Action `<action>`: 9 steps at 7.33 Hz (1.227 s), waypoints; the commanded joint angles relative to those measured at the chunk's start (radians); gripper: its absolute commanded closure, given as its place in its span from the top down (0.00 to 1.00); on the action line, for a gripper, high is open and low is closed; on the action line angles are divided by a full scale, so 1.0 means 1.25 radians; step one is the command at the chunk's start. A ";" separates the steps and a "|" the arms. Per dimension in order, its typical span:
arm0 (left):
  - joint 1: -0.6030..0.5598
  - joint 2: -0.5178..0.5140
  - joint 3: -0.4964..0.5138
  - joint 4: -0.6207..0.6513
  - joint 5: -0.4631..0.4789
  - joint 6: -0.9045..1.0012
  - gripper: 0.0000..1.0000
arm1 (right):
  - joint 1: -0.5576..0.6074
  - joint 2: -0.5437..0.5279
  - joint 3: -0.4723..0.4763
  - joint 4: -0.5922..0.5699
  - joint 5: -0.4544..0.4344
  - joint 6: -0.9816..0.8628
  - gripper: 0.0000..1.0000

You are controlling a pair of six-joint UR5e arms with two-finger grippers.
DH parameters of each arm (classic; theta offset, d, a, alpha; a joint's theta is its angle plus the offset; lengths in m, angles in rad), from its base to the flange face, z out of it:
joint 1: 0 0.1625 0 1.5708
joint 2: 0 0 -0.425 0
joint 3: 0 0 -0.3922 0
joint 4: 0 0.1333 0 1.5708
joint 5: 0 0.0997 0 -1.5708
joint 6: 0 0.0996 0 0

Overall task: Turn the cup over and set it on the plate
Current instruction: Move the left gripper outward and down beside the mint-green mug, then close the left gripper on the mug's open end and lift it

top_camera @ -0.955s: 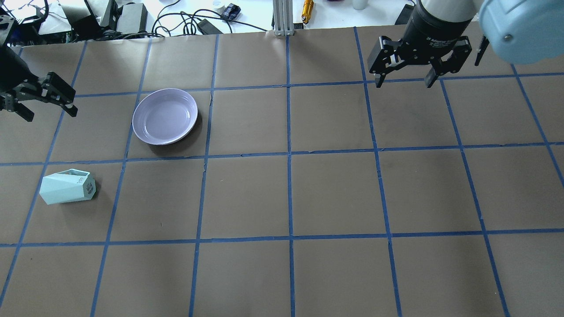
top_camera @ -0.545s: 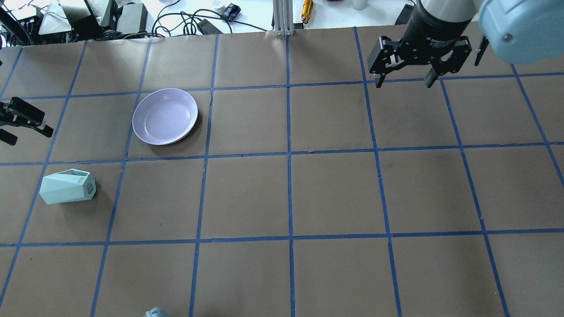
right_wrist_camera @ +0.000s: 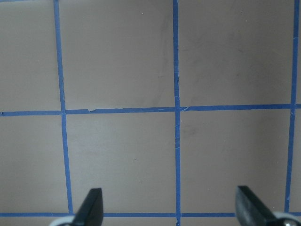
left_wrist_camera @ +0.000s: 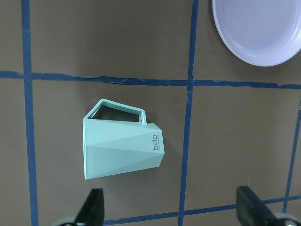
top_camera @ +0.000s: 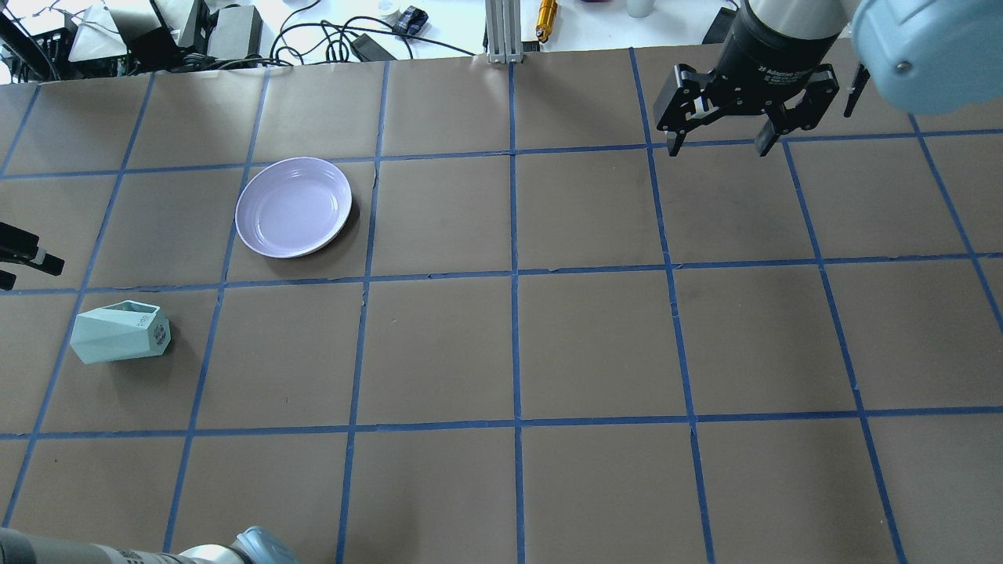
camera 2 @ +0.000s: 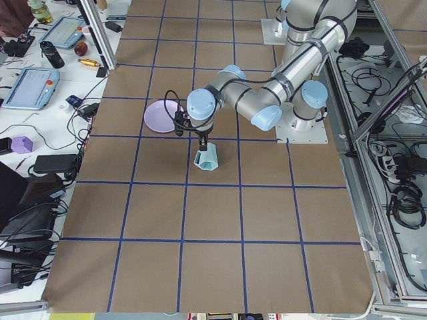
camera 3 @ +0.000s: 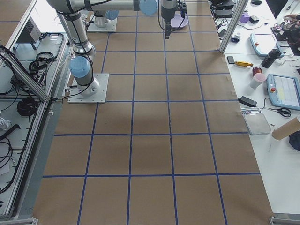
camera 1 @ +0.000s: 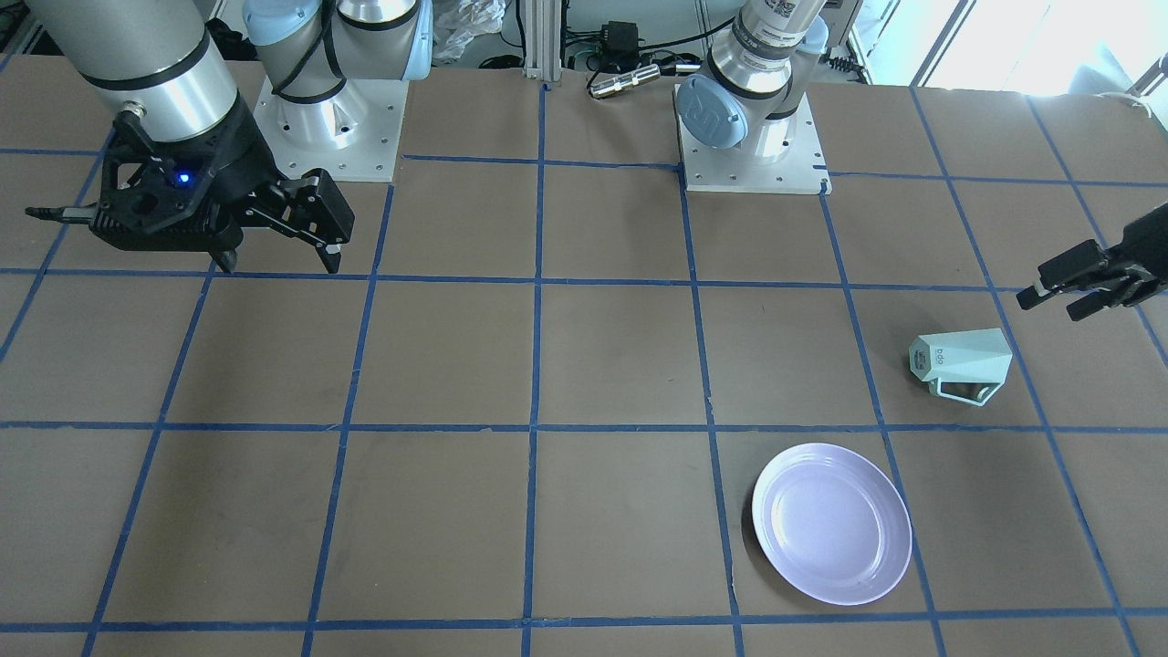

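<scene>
The pale mint-green faceted cup [top_camera: 119, 332] lies on its side on the brown table at the left, handle toward the far edge; it also shows in the front view [camera 1: 963, 365] and the left wrist view [left_wrist_camera: 123, 149]. The lavender plate [top_camera: 294, 207] sits empty one grid square farther back and to the right, also in the front view [camera 1: 832, 523] and left wrist view [left_wrist_camera: 261, 30]. My left gripper [top_camera: 19, 268] is open and empty, hovering above and just beside the cup [left_wrist_camera: 171, 209]. My right gripper [top_camera: 718, 145] is open and empty at the far right.
Blue tape lines divide the table into squares. Cables and power bricks [top_camera: 235, 31] and an aluminium post [top_camera: 501, 31] lie beyond the far edge. The two arm bases [camera 1: 753, 137] stand at the robot's side. My left arm's elbow [top_camera: 258, 548] shows at the near edge.
My left gripper has moved from the far left toward the robot's side, closer to the cup, and is now mostly past the overhead view's left edge. Cup, plate and right gripper have not moved.
</scene>
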 commanded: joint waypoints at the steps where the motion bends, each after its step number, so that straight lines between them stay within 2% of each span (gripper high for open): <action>1: 0.049 -0.062 0.005 0.004 -0.052 0.086 1.00 | 0.000 0.000 0.000 0.000 0.000 0.000 1.00; 3: 0.071 -0.118 0.002 0.008 -0.100 0.111 1.00 | 0.000 0.001 0.000 0.000 0.000 0.000 1.00; 6: 0.082 -0.177 0.006 0.006 -0.095 0.204 1.00 | 0.000 0.000 0.000 0.000 0.000 0.000 1.00; 9: 0.092 -0.225 0.007 -0.064 -0.121 0.206 1.00 | 0.000 0.001 0.000 0.000 0.001 0.001 1.00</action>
